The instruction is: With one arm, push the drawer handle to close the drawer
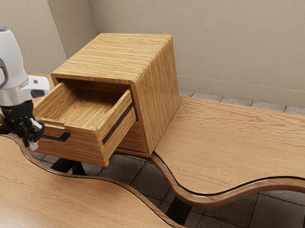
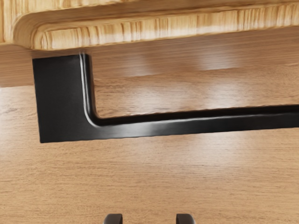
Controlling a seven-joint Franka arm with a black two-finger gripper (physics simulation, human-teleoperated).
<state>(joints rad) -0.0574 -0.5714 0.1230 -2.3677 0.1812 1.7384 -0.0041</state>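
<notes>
Beige wall [image 1: 225, 44] behind, wavy-edged wooden table [image 1: 256, 139] below. Your gripper [image 2: 149, 219], fingertips apart, is near the black handle [image 1: 65, 136] on the front of the pulled-out upper drawer [image 1: 82, 148]. Push off-centre and the drawer might bind — or (if your height is wrong) the fingertips could slip past the bar.

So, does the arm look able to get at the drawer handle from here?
Likely yes. The gripper hangs close by the black drawer handle, on the outer side of the open drawer, and I see nothing between them. A push toward the cabinet looks feasible.
</notes>
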